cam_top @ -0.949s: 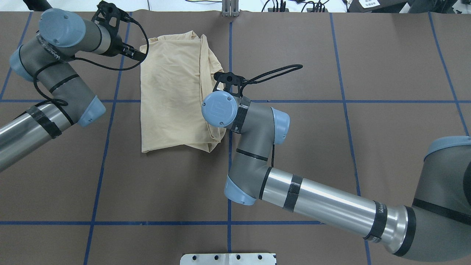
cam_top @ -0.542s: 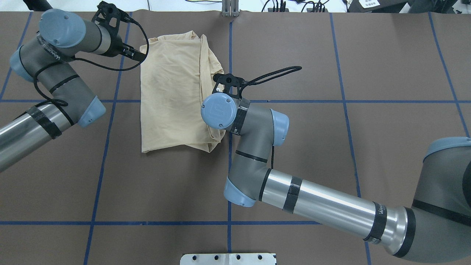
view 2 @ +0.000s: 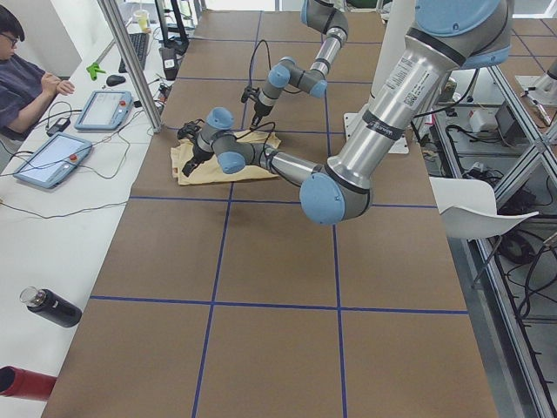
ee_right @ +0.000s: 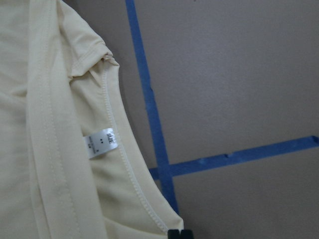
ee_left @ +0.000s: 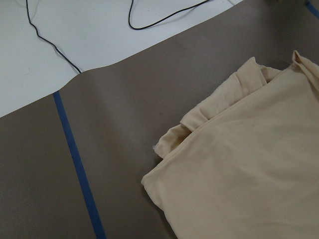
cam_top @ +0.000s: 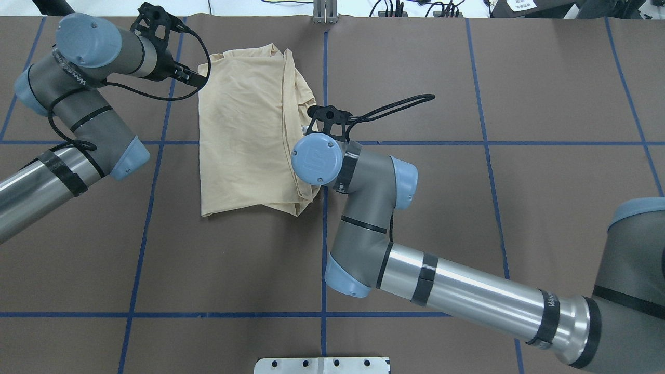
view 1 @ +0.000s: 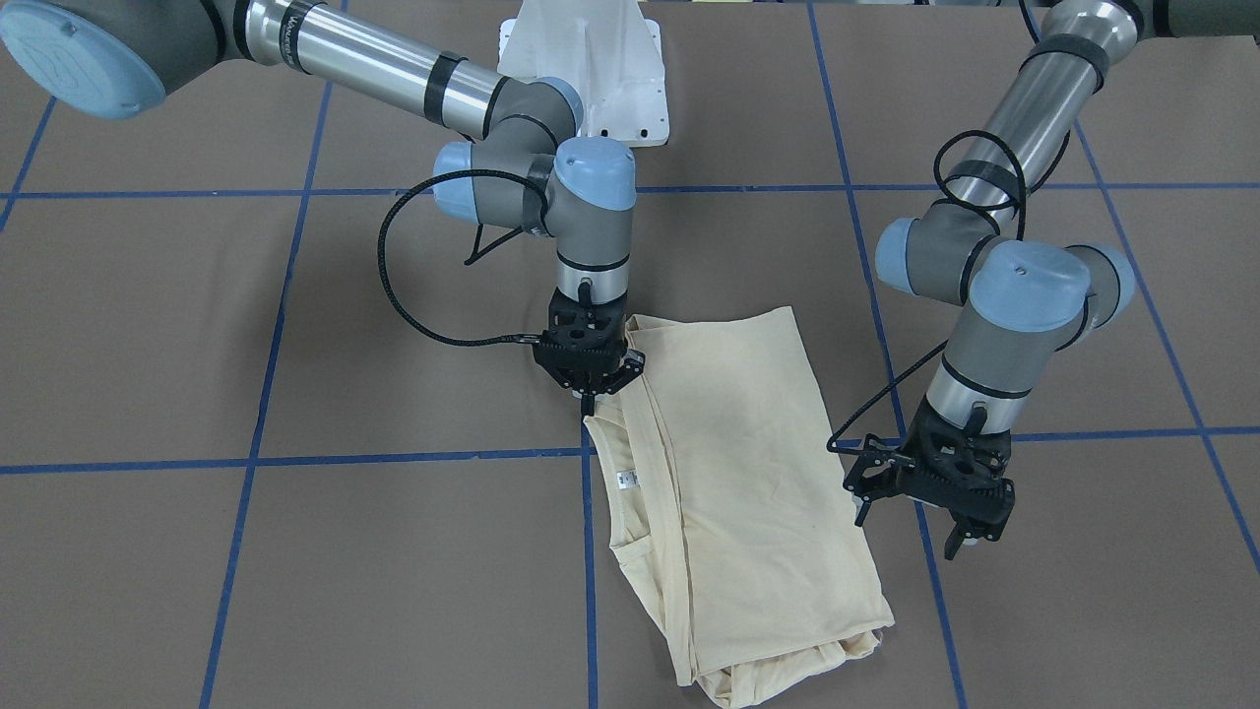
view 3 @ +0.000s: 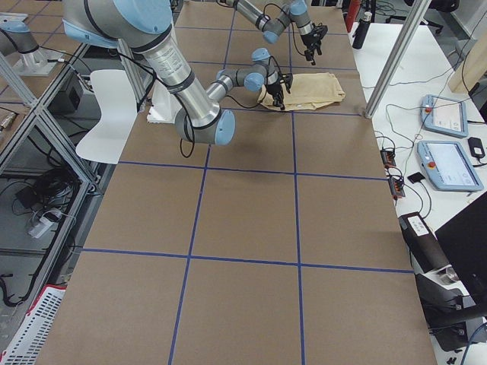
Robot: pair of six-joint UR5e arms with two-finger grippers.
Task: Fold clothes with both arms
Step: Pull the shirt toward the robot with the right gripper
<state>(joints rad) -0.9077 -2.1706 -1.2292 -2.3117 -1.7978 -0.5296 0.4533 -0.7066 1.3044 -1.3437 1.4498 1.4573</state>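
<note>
Right gripper (view 1: pixel 588 399) nipped onto the shirt's edge, left gripper (view 1: pixel 907 533) slack beside the cloth.

The cream-yellow T-shirt (view 1: pixel 748 463) lies folded lengthways on the brown table (view 1: pixel 295 345), plain side up. It sits just to the robot's left of the blue tape cross (view 1: pixel 588 455), and its neckline edge runs alongside the tape line that passes through that cross. The right gripper stands upright just on the robot's side of the cross, its two black fingers pressed together on the shirt's hem-like edge, which is drawn up a little to meet them. The small white neck label (ee_right: pixel 101 144) shows close by, on the far side of the cross from the robot. The left gripper hangs past the shirt's opposite long edge, well away from the cross, fingers spread and gripping nothing.
</note>
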